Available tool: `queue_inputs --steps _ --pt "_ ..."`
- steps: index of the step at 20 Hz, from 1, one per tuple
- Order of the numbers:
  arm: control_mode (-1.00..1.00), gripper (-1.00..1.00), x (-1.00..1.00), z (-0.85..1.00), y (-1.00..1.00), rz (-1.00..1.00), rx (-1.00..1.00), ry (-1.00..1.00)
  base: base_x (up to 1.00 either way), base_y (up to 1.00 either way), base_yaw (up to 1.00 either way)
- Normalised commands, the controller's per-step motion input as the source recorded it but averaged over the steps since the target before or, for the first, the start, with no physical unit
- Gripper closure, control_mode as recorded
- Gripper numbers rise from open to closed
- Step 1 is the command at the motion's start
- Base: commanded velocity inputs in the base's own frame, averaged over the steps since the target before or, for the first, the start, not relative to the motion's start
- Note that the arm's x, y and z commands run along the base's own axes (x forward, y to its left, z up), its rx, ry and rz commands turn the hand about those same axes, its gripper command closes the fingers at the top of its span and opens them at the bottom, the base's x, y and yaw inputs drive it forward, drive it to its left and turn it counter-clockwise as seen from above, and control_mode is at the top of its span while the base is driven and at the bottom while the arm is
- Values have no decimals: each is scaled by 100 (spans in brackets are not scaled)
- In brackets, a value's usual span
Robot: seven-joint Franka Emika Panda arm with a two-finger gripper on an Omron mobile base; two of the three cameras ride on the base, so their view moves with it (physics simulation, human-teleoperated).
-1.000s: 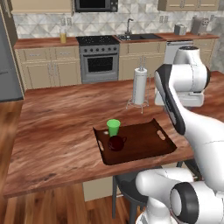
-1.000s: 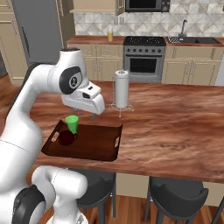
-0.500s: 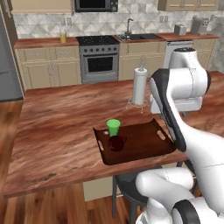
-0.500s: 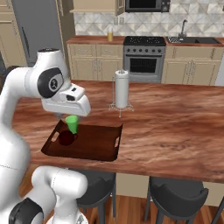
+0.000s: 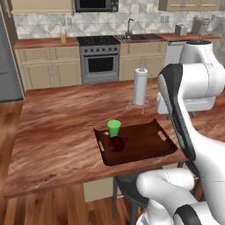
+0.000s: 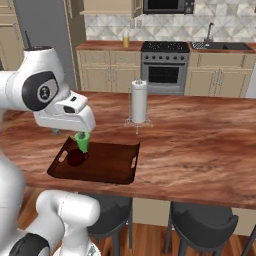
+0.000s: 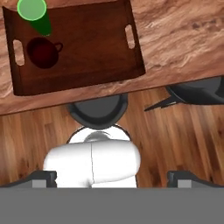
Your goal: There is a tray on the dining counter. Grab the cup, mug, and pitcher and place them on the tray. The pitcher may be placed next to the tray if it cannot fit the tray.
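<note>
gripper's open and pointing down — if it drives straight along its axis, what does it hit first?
Judging by the hand view, likely the black stool seat beside the dining counter edge, or the wood floor around it. The open gripper aims past the tray; depth is unclear.

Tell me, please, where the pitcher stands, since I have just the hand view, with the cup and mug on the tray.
Observer: The pitcher stands upright on the back counter across the kitchen, just left of the stove in the left base view.
Operator: Thank you. Is anything standing on the dining counter beyond the tray?
Observer: Yes, a paper towel holder stands upright on the dining counter, behind the tray on its stove side and apart from it.
</note>
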Motion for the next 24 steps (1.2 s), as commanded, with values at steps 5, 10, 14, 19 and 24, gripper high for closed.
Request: queue_inputs --steps 5,10,14,19,24 --pt "-100 -100 -35 3 24 2 0 -2 0 0 0" --pt "-100 -100 -53 0 3 7 3 -12 0 0 0" --pt "-100 -100 -10 0 0 4 4 -6 0 0 0" --pt "-100 -100 -7 0 0 7 5 -6 0 0 0" --pt "-100 -100 0 0 2 5 3 -2 0 0 0"
